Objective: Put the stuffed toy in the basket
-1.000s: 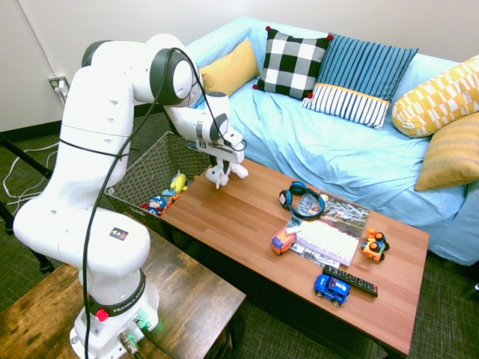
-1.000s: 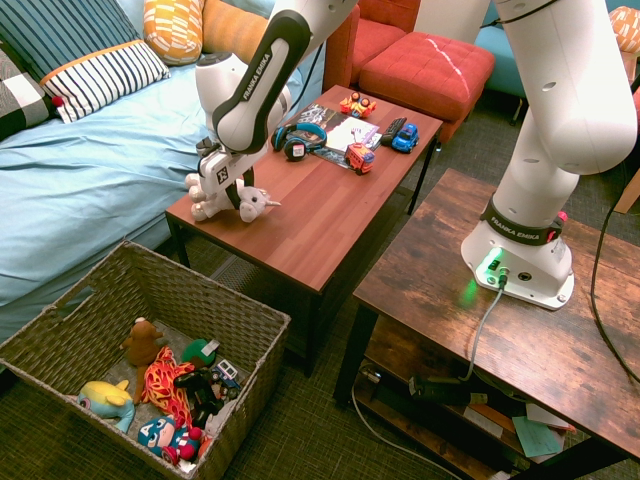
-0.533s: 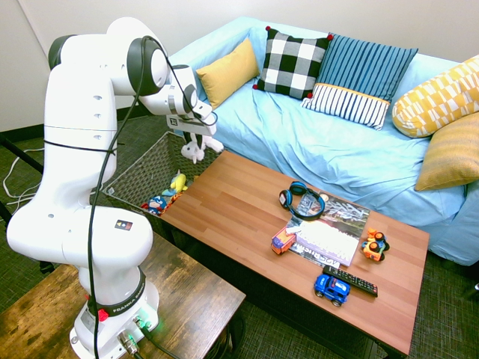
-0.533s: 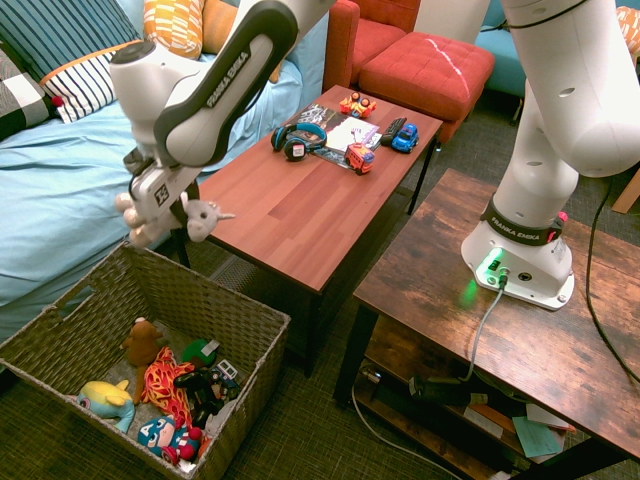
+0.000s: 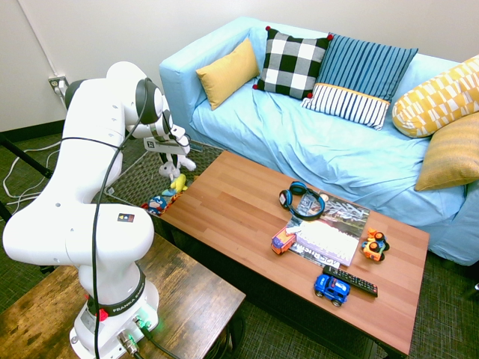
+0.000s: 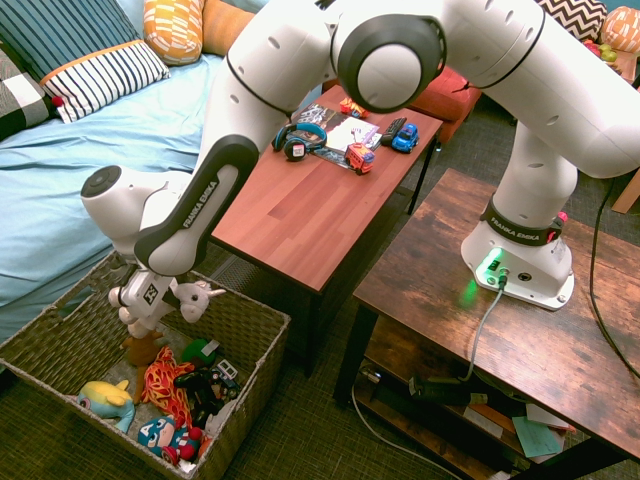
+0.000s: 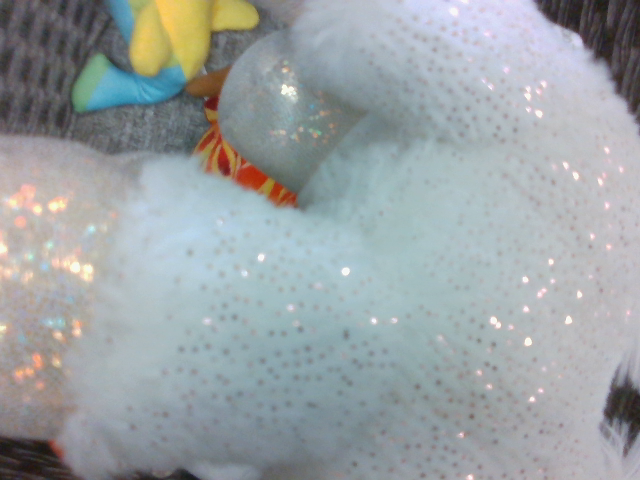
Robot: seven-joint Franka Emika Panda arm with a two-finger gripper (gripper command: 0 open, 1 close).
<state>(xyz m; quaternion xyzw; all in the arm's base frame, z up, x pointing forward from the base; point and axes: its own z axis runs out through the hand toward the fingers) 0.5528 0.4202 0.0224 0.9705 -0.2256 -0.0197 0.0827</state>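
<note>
The white stuffed toy [image 6: 197, 296] hangs in the air just over the open top of the woven basket [image 6: 252, 313], beside the coffee table's end. My gripper [image 6: 157, 302] is shut on the toy's body, and its limbs stick out to both sides. The first exterior view shows the toy [image 5: 173, 166] dangling under the gripper [image 5: 170, 152] over the basket [image 5: 139, 178], which the arm partly hides. In the wrist view, the toy's sparkly white fur [image 7: 400, 300] fills almost the whole picture.
Inside the basket lie a yellow-and-blue plush [image 6: 105, 397], a brown plush [image 6: 141, 345] and a blue-and-red figure [image 6: 171, 440]. The wooden coffee table [image 5: 239, 217] carries headphones [image 5: 301, 200], toy cars and a remote. The blue sofa [image 5: 314, 142] runs behind.
The arm has swung the toy off the table's end and lowered it over the basket. The gripper has closed further on it.
</note>
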